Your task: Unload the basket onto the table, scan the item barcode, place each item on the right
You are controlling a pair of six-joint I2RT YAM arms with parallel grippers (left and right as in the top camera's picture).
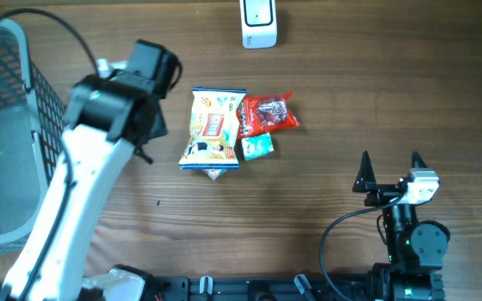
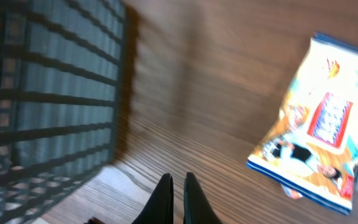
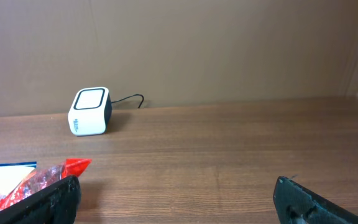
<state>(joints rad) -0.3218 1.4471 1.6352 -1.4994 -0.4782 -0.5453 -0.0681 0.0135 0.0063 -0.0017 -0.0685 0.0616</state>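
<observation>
Plainly, no lettering can be read: the yellow snack bag (image 1: 213, 127) carries a red panel with pale marks and cartoon figures, all too blurred in the left wrist view to make out, and no barcode shows on it. It lies flat near the middle of the wooden table (image 1: 333, 67). A red packet (image 1: 266, 114) touches its edge at 3 o'clock, and a small teal packet (image 1: 257, 146) sits just beside it at 4 o'clock; their print is too small to tell. The white barcode scanner (image 1: 258, 23) stands at 12 o'clock on the table, well apart from the packets, its dark cable (image 3: 129, 99) trailing behind it. The left gripper (image 2: 178, 186) hangs between the bag and the grey mesh basket (image 1: 44, 100) at 9 o'clock, fingers pressed together on nothing. The right gripper (image 1: 390, 159) rests at 4 o'clock, fingers spread wide and empty, pointing toward 12.
</observation>
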